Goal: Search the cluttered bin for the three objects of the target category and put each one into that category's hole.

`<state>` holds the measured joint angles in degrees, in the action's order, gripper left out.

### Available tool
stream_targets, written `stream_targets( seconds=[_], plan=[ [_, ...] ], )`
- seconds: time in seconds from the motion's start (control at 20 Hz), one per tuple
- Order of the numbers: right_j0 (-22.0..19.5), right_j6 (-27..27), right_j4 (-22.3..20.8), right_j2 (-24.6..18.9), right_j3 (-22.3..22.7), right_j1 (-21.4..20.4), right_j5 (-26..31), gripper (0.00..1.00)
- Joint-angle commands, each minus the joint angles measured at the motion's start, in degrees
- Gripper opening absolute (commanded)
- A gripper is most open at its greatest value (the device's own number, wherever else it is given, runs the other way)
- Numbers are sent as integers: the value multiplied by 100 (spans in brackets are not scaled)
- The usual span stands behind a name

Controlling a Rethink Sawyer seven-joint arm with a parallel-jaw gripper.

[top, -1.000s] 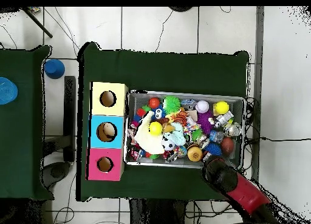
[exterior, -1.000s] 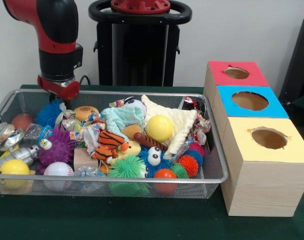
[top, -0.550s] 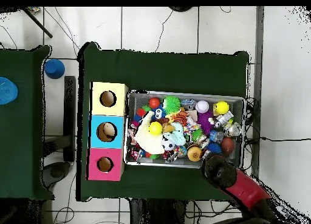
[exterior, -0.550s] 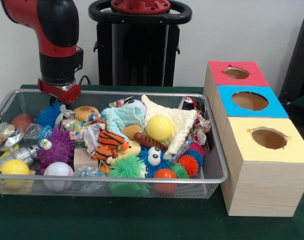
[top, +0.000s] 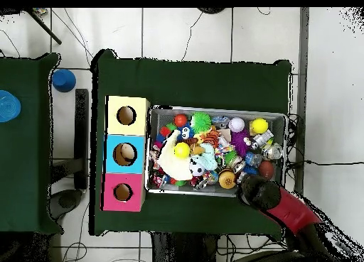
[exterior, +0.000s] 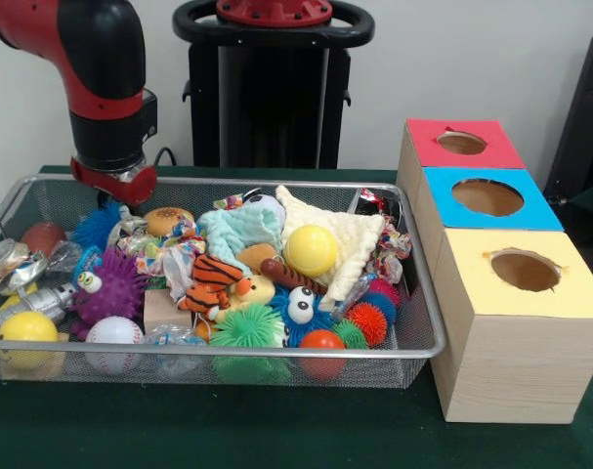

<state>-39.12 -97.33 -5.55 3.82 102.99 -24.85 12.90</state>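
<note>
Pincer (exterior: 108, 200): at wire bin's (exterior: 276, 349) back corner, over blue spiky ball (exterior: 96, 225); whether its jaws are wide or narrow cannot be told. Bin: on green tablecloth (exterior: 276, 430), heaped with toys, among them yellow ball (exterior: 310, 250) mid-bin. Three-hole box (exterior: 501, 293): just beside bin, red, blue, yellow tops. Room: pale wall (exterior: 452, 59) behind bin; white tiled floor (top: 213, 32) around table

The front view looks low and close across the table at the bin (exterior: 208, 283) and boxes (exterior: 501, 293). The overhead view looks straight down from high, taking in floor too. Both share bin (top: 217, 151) and boxes (top: 126, 153).
</note>
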Motion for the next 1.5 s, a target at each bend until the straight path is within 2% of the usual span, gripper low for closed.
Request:
stream_targets(
  seconds=[0.05,0.45,1.1,1.5],
  plan=[
    [106,-29,-216,-398,-630,388,682,100],
    [61,-37,-296,-440,-654,283,821,100],
    [134,-164,-189,-457,-717,85,941,100],
    [112,56,-254,-485,-546,-197,1429,100]
  ],
)
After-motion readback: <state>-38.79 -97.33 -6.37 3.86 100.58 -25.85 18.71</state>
